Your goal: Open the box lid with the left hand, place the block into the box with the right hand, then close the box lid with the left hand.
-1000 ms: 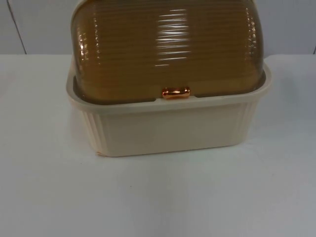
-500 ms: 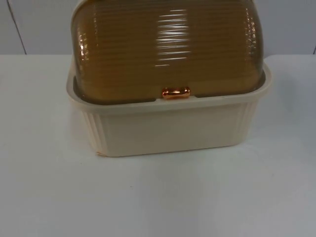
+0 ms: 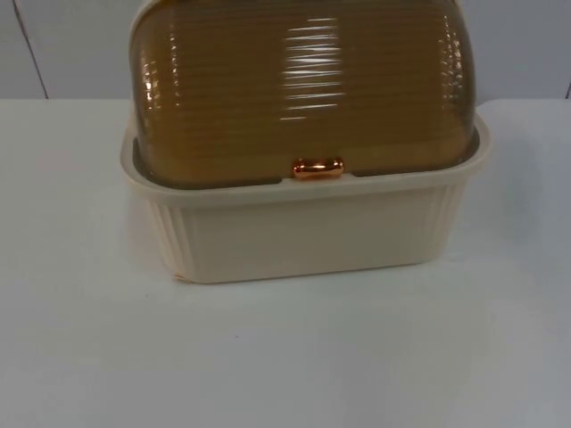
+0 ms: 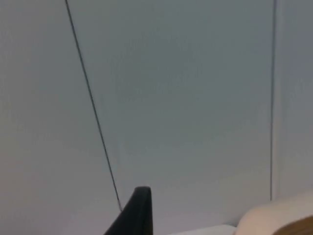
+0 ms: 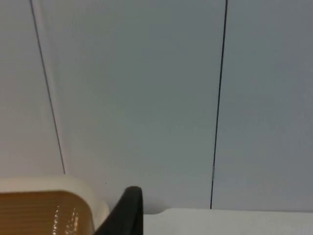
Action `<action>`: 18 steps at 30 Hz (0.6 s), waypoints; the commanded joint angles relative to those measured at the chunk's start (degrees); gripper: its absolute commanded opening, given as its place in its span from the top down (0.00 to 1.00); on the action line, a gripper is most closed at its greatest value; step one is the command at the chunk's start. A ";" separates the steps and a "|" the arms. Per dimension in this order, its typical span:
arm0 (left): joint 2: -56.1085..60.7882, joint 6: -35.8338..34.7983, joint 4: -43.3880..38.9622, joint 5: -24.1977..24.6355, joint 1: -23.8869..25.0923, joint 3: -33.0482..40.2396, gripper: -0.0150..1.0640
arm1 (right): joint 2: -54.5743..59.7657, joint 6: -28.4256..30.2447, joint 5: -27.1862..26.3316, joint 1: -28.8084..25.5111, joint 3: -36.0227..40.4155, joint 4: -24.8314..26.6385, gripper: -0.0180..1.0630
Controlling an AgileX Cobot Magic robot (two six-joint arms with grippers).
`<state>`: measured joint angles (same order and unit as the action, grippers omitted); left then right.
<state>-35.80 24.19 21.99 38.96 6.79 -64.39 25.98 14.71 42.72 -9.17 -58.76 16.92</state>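
Note:
A cream ribbed box [image 3: 303,236] stands on the white table at the middle back. Its brown see-through domed lid [image 3: 303,89] is down, and the copper handle [image 3: 318,168] rests on the box's front rim. My left gripper [image 4: 137,215] is raised and faces the grey wall, with a cream corner of the box [image 4: 279,215] off to its side. My right gripper [image 5: 128,213] is also raised toward the wall, beside the box's rim [image 5: 49,185] and a patch of the brown lid [image 5: 39,215].
The white table top [image 3: 285,357] stretches in front of the box and to both sides. The grey partition wall [image 3: 53,45] with thin vertical seams closes the back.

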 commanded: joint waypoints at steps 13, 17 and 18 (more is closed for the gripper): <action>18.73 -5.17 -5.37 8.67 -4.76 0.05 0.01 | -12.83 -1.65 5.51 3.80 -0.34 -0.37 0.01; 23.01 -5.91 -5.37 7.91 -4.76 0.05 0.01 | -15.39 -1.77 5.17 3.80 -2.09 -0.37 0.01; 24.10 -6.15 -5.37 7.39 -4.76 0.05 0.01 | -16.04 -1.64 5.17 3.80 -3.13 -0.37 0.01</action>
<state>-12.78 18.99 16.86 47.18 2.38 -64.49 11.08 13.02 48.28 -5.71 -60.76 16.67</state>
